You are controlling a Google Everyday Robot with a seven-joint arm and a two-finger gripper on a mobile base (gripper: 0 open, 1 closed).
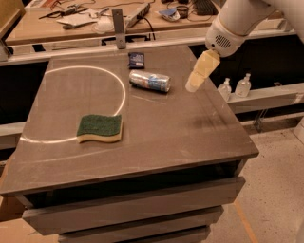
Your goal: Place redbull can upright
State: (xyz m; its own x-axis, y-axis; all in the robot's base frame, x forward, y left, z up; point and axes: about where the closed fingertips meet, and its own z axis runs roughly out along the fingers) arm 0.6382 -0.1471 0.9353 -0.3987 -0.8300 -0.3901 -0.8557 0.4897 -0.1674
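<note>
Robot arm (247, 12) extends in from upper right, pincer (192, 86) angled down.
A rounded white wrist (223, 38) carries the cream-coloured pincer, which slants down and to the left, hanging in the air.

Single camera, high, angled down over counter (166, 135) from its front edge, mid-range; claw (193, 86) hangs upper right of frame.
</note>
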